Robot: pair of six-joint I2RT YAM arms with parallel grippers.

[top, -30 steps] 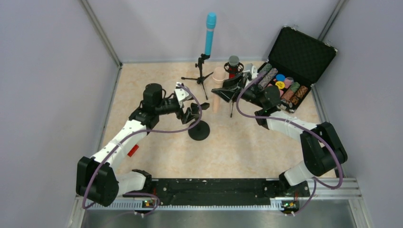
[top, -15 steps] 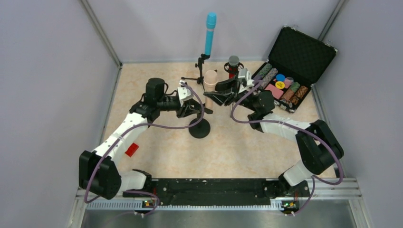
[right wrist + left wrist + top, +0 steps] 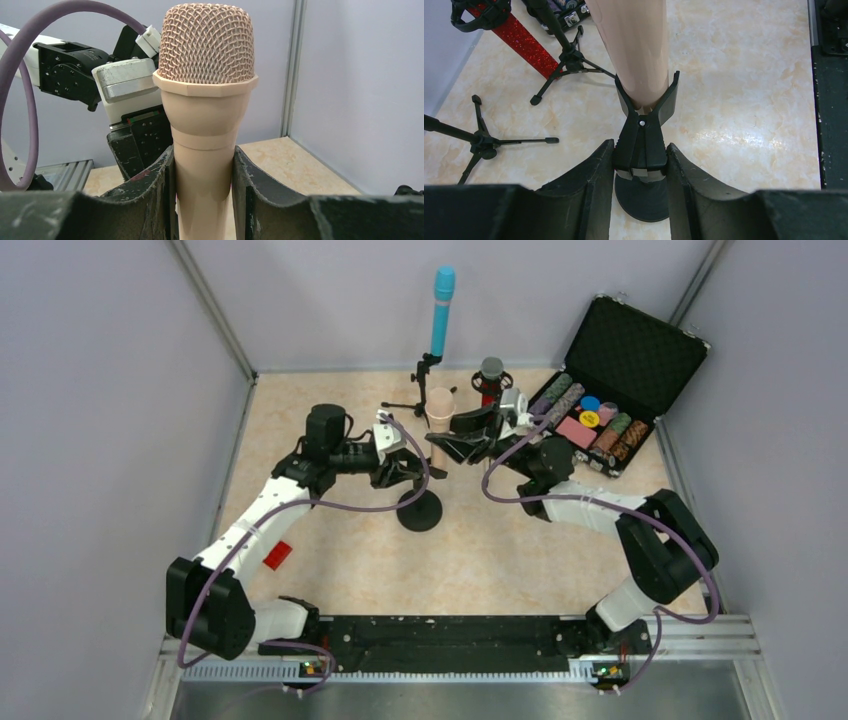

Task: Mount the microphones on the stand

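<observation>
Near half: open table (image 3: 500,560), only a small red block (image 3: 277,556) at left
Centre: stand (image 3: 419,512) and peach mic (image 3: 440,405), boxed in by left tool (image 3: 639,150) and right tool (image 3: 202,155)
Behind: teal mic (image 3: 441,310) and red mic (image 3: 519,37) on tripods (image 3: 566,57), legs spread, close together
Back right: open case (image 3: 620,350) fills the corner

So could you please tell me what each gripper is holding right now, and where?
The right gripper grips the peach microphone just below its head; the left gripper clamps the stand's clip at its neck.
</observation>
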